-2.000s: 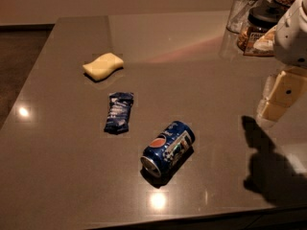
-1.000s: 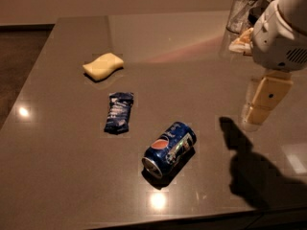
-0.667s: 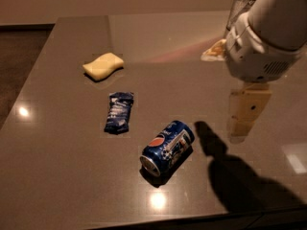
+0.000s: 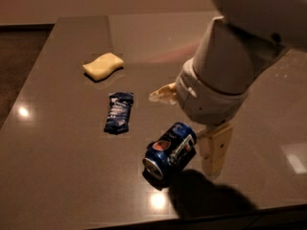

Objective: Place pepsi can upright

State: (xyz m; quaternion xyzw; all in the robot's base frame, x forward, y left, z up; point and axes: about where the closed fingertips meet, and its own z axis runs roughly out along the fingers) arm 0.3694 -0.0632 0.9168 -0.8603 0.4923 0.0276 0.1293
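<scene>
The pepsi can (image 4: 169,149) lies on its side on the dark table (image 4: 72,186), near the front edge, with its silver end facing front-left. My gripper (image 4: 183,131) hangs just above and behind the can, below the large white arm (image 4: 225,75). It is open: one cream finger (image 4: 163,94) points left behind the can, the other finger (image 4: 216,148) stands just right of the can. The can is not held.
A flat blue snack wrapper (image 4: 118,112) lies left of the can. A yellow sponge (image 4: 102,66) lies further back left. The table's front edge runs close below the can, and the arm hides the back right of the table.
The arm has swung from the right side leftward and toward the front, bringing the gripper to the can. The can, wrapper and sponge have not moved.
</scene>
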